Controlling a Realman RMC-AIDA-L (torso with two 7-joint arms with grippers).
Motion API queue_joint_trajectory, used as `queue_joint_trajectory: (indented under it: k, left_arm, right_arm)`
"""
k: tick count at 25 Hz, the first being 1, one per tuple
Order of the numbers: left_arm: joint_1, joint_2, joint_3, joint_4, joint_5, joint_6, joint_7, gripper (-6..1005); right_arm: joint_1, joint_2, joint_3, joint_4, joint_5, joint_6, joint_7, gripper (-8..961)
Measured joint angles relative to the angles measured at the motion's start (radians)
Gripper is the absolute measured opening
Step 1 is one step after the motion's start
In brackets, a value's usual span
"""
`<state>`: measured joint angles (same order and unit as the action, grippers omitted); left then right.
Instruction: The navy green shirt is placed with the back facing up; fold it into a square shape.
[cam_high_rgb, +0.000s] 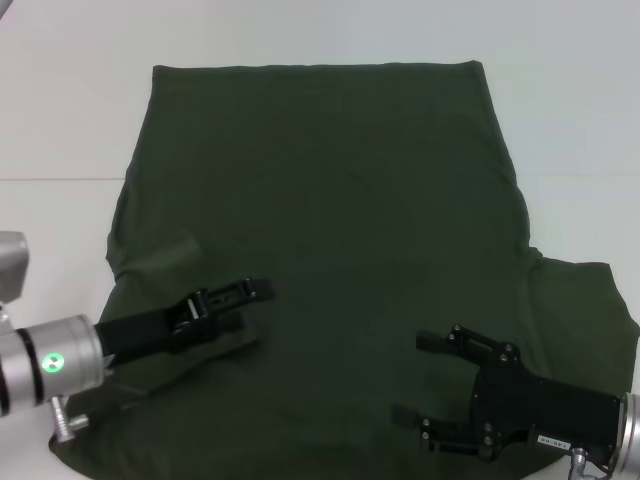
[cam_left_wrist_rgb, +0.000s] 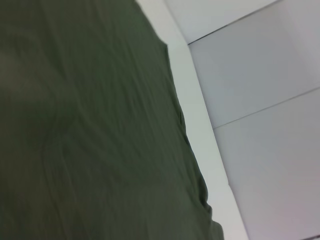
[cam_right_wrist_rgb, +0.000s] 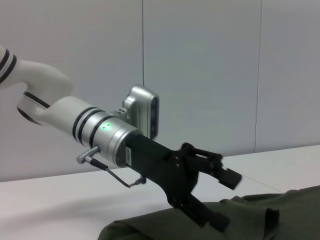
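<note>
Shirt (cam_high_rgb: 330, 200) spread flat on counter (cam_high_rgb: 60, 110) for folding; left hand (cam_high_rgb: 250, 300) open low over near-left cloth, right hand (cam_high_rgb: 420, 380) open over near-right hem, probably lining up grabs.

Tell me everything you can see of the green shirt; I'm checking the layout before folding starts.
The navy green shirt is dark olive, plain, matte cotton-looking cloth with faint creases. It lies spread flat on the white table, straight hem at the far edge, one short sleeve out on the robot's right. The other sleeve is folded in over the body. The left gripper and right gripper are over its near part, open; contact is unclear.
</note>
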<state>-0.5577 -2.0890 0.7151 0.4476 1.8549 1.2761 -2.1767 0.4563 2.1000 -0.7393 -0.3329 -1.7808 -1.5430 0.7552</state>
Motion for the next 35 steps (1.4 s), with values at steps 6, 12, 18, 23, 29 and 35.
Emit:
queue_joint_trajectory:
  k: [6, 12, 18, 23, 29, 35]
  left_arm:
    - [0.056, 0.038, -0.024, 0.072, -0.002, 0.126, 0.287, 937]
    - [0.142, 0.033, -0.033, 0.217, 0.015, 0.336, 0.646, 937]
    - [0.236, -0.003, -0.04, 0.311, 0.081, 0.354, 0.962, 937]
    - [0.255, -0.011, -0.067, 0.332, 0.125, 0.326, 1.001, 937]
    - [0.244, -0.006, -0.08, 0.336, 0.224, 0.31, 1.003, 937]
    - [0.243, 0.005, -0.133, 0.336, 0.228, 0.34, 1.006, 937]
  right_arm:
    - [-0.008, 0.0, 0.0, 0.0, 0.01, 0.0, 0.006, 907]
    - [-0.013, 0.0, 0.006, 0.0, 0.013, 0.0, 0.016, 906]
    - [-0.023, -0.005, 0.013, -0.006, 0.014, -0.007, 0.066, 906]
    - [-0.044, -0.008, 0.014, -0.106, 0.012, -0.05, 0.215, 906]
    - [-0.076, -0.009, 0.009, -0.404, -0.022, -0.093, 0.631, 906]
    - [-0.062, -0.022, 0.016, -0.759, -0.194, -0.095, 1.166, 906]
